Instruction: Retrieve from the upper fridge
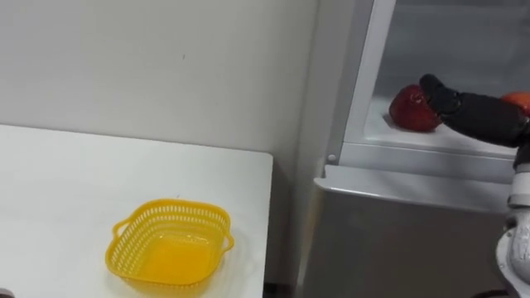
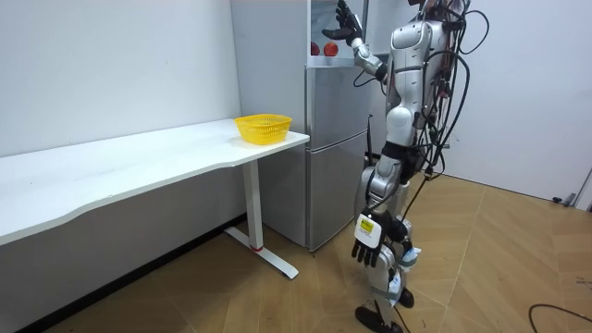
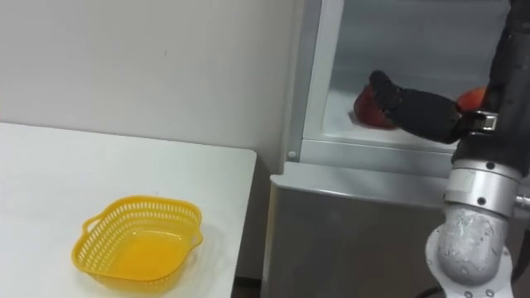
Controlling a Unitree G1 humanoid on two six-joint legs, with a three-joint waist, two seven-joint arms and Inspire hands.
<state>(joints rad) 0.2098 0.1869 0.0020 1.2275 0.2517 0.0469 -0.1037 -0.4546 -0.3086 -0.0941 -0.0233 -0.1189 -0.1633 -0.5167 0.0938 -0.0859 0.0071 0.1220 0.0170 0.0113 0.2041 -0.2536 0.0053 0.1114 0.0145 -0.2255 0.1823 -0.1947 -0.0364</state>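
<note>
A long white table [image 2: 139, 157] runs along the wall, and its far end stands just beside a grey fridge [image 2: 333, 139]. The robot stands upright in front of the fridge, whose upper compartment is open. A yellow basket [image 1: 170, 244] sits near the table's corner next to the fridge, with nothing in it. The red fruit [image 1: 410, 112] lies on the upper compartment's shelf [image 1: 431, 136], towards its left end. A second reddish fruit [image 1: 517, 101] lies further right. The right hand [image 1: 472, 114] reaches into the compartment with its fingers stretched out over the red fruit, not closed round it. The left hand [image 2: 367, 248] hangs relaxed by the robot's side.
</note>
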